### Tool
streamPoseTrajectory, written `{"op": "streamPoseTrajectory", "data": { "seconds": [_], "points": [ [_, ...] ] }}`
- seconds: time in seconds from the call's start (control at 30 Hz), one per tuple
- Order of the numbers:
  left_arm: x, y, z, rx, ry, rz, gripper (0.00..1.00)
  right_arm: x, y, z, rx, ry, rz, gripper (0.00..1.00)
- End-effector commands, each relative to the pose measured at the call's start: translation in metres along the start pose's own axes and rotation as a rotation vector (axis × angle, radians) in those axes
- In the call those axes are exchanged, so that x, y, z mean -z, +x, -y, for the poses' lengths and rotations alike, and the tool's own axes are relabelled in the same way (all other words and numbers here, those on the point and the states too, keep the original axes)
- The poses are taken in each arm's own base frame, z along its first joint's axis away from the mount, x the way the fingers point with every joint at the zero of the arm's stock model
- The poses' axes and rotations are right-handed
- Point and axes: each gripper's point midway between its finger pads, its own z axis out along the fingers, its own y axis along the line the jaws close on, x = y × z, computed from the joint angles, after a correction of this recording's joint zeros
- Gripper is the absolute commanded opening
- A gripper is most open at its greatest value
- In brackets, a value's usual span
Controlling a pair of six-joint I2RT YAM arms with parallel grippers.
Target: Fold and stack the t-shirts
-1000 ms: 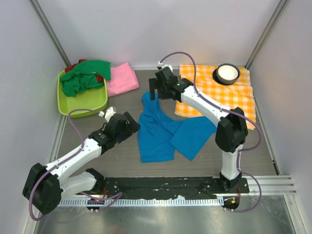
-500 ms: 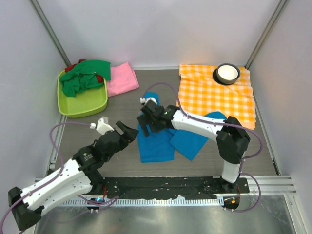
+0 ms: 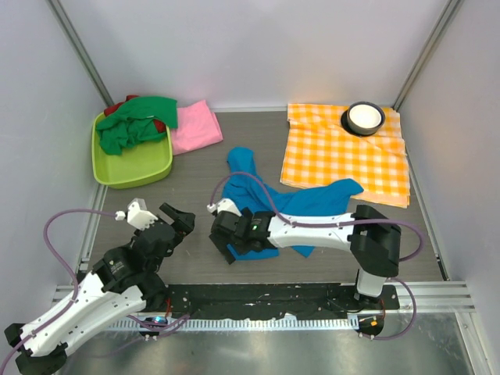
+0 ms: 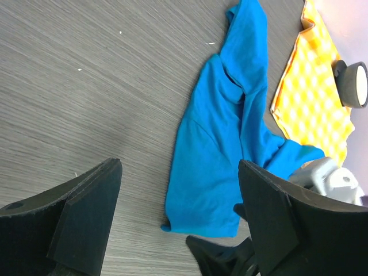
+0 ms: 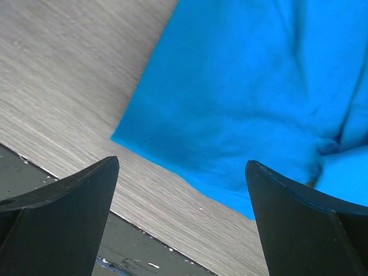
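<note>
In the middle of the worktop [image 3: 148,195] lies the blue t-shirt [image 3: 251,187], crumpled and unfolded. The right fingers [image 5: 63,201] are spread wide over its 7 o'clock corner and pinch nothing. The left fingers [image 4: 86,213], spread too and empty, hover over bare worktop near it, at 8 o'clock of it.

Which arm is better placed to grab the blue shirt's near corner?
Right, likely: the right gripper hangs open directly above the blue t-shirt's near corner. The left gripper, also open, sits aside over the table.
</note>
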Motion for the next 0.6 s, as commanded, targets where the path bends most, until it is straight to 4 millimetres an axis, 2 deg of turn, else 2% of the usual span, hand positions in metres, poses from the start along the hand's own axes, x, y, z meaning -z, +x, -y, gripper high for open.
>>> {"op": "streamPoseTrajectory", "data": {
  "seconds": [0.0,0.17,0.37,0.43,0.5,0.57],
  "points": [
    [0.001,-0.014,-0.003,0.011,-0.03,0.062,0.86,-0.005,-0.018,-0.027,0.01,-0.006,0.055,0.98],
    [0.002,-0.016,-0.005,0.012,-0.032,0.071,0.87,-0.02,-0.007,-0.047,0.044,-0.029,0.026,0.98],
    [0.001,-0.015,-0.006,0.015,-0.031,0.073,0.87,-0.03,-0.004,-0.047,0.058,-0.011,0.028,0.97],
    [0.001,-0.016,-0.006,0.016,-0.03,0.075,0.87,-0.032,-0.003,-0.046,0.058,-0.005,0.028,0.88],
    [0.001,-0.016,-0.006,0.015,-0.029,0.075,0.88,-0.034,-0.002,-0.046,0.062,-0.001,0.025,0.7],
    [0.001,-0.015,-0.008,0.009,-0.036,0.074,0.87,-0.035,0.0,-0.045,0.065,0.005,0.02,0.59]
  ]
}}
